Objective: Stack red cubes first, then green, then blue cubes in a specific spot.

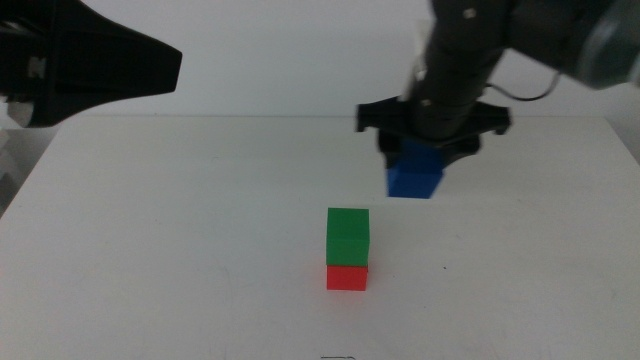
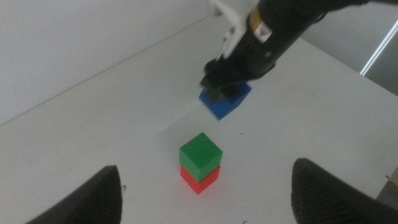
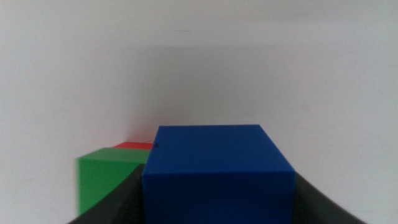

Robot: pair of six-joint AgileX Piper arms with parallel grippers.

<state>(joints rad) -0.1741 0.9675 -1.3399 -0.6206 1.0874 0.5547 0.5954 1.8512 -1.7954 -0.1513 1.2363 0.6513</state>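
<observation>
Middle view: green cube (image 1: 348, 235) sits on red cube (image 1: 347, 277) at lower centre; right gripper (image 1: 420, 160), upper right, clamps blue cube (image 1: 414, 174). Left wrist view: left gripper (image 2: 205, 199) jaws spread wide, empty. Right wrist view: blue cube (image 3: 217, 174) fills the closed jaws.

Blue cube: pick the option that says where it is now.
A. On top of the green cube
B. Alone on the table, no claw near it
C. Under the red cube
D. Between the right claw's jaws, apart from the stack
D: the blue cube sits between the jaws of the right claw, apart from the green cube on the red cube.
</observation>
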